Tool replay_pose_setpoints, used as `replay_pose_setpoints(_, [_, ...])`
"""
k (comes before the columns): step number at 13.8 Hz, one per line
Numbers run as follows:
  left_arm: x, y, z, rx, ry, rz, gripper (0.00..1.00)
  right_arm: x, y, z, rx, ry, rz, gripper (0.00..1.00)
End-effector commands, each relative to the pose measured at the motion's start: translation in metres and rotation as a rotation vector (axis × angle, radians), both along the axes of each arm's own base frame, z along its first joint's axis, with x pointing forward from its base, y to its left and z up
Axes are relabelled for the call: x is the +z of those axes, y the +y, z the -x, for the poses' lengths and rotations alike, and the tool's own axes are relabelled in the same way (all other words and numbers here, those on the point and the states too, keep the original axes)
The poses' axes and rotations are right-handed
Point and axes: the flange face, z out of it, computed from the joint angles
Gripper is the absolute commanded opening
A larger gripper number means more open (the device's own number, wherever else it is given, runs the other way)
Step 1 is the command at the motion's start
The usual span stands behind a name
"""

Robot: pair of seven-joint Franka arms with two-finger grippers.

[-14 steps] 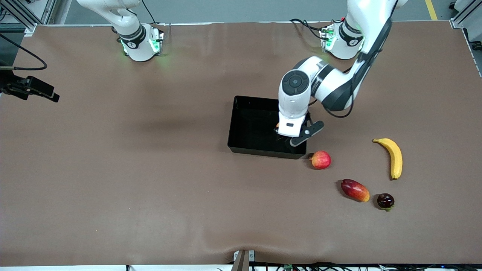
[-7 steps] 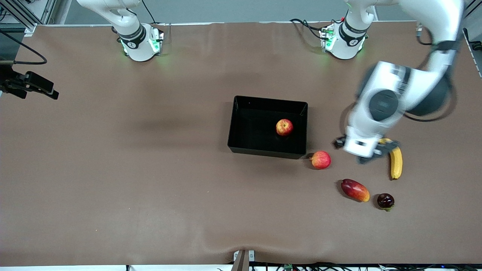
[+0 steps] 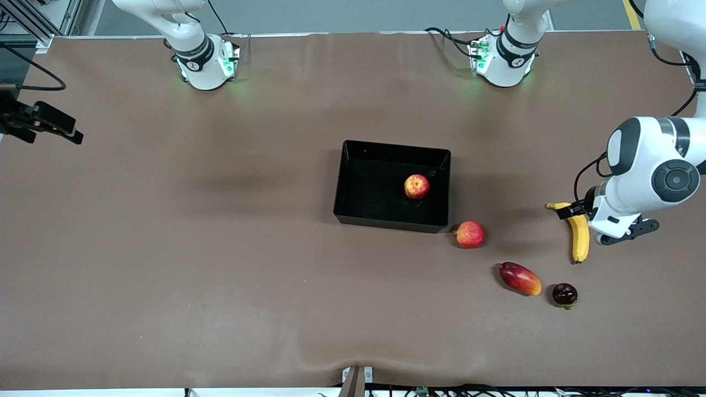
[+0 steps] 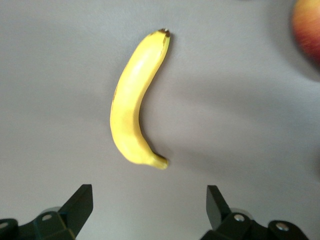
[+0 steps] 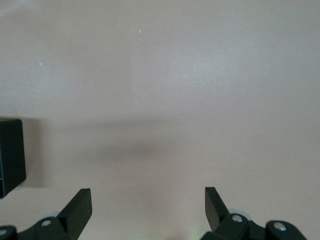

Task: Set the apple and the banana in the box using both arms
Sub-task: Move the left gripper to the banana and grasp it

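The apple (image 3: 416,186) lies in the black box (image 3: 353,212), toward the left arm's end of it. The banana (image 3: 577,231) lies on the table toward the left arm's end, nearer the front camera than the box. My left gripper (image 3: 602,221) is open and empty, well above the table by the banana's stem end. In the left wrist view the banana (image 4: 134,102) lies just ahead of the open left gripper (image 4: 150,210). My right gripper (image 5: 148,210) is open and empty over bare table, with a black corner (image 5: 10,157) at the view's edge.
A pink-red apple (image 3: 470,234) lies just outside the box's corner. A red-yellow mango (image 3: 520,278) and a dark round fruit (image 3: 565,294) lie nearer the front camera. The mango's edge shows in the left wrist view (image 4: 309,30). A black piece with a cable (image 3: 41,124) juts in at the right arm's end.
The left gripper let go of the apple in the box, then swung away to the banana. The apple stays in the box. The black piece at the edge shifted slightly.
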Motion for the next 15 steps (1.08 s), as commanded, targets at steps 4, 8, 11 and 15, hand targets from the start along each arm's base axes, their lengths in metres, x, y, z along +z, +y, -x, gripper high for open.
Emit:
replay_pose_setpoints(4, [-0.059, 0.055, 0.021, -0.092, -0.083, 0.073, 1.0, -0.014, -0.007, 0.012, 0.012, 0.055, -0.013, 1.0])
replay_pose_setpoints(8, [-0.093, 0.065, 0.019, -0.108, -0.123, 0.093, 1.0, -0.007, 0.004, 0.005, 0.03, 0.013, -0.011, 1.0])
replay_pose_setpoints(11, [-0.104, 0.078, 0.021, -0.1, -0.139, 0.093, 0.93, -0.014, 0.0, 0.001, 0.023, 0.02, -0.011, 1.0])
replay_pose_setpoints(15, [-0.1, 0.076, 0.021, -0.134, -0.139, 0.072, 0.0, -0.009, -0.003, 0.011, 0.021, 0.051, -0.011, 1.0])
